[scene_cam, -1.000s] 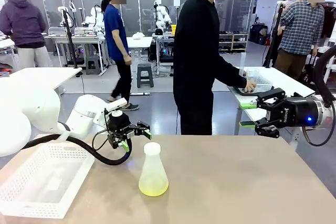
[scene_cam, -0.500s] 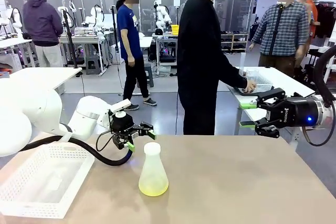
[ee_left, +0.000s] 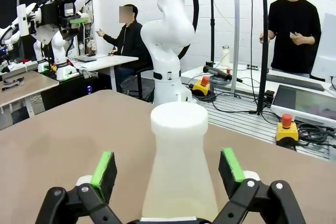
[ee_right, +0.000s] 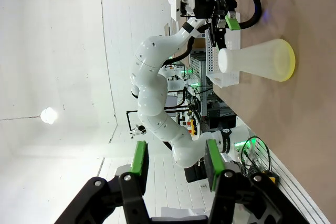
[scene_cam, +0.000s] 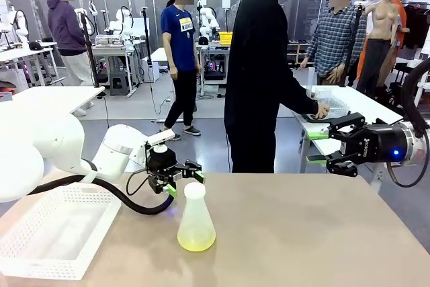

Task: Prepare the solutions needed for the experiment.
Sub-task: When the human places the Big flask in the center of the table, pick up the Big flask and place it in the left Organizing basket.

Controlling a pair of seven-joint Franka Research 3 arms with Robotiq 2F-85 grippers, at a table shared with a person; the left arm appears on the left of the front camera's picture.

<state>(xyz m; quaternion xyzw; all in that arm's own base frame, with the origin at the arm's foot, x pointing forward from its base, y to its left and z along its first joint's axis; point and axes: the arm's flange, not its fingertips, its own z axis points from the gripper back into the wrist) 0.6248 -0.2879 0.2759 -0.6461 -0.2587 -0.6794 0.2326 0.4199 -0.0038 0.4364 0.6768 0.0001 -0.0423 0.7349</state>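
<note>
A conical flask (scene_cam: 195, 218) with shallow yellow-green solution (scene_cam: 196, 238) stood mid-desk, nearer the left edge. The left gripper (scene_cam: 182, 179) (jaws spread wide) flanked its neck without touching. A white basket (scene_cam: 54, 232) sat at the left edge. The right gripper (scene_cam: 317, 147) hovered half-open, holding nothing.

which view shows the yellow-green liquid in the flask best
The front view: the shallow pale yellow-green liquid layer shows plainly at the base of the frosted whitish conical flask. The right wrist view shows it sideways and farther off. The left wrist view shows the flask's neck and upper body; its base is cut off.
</note>
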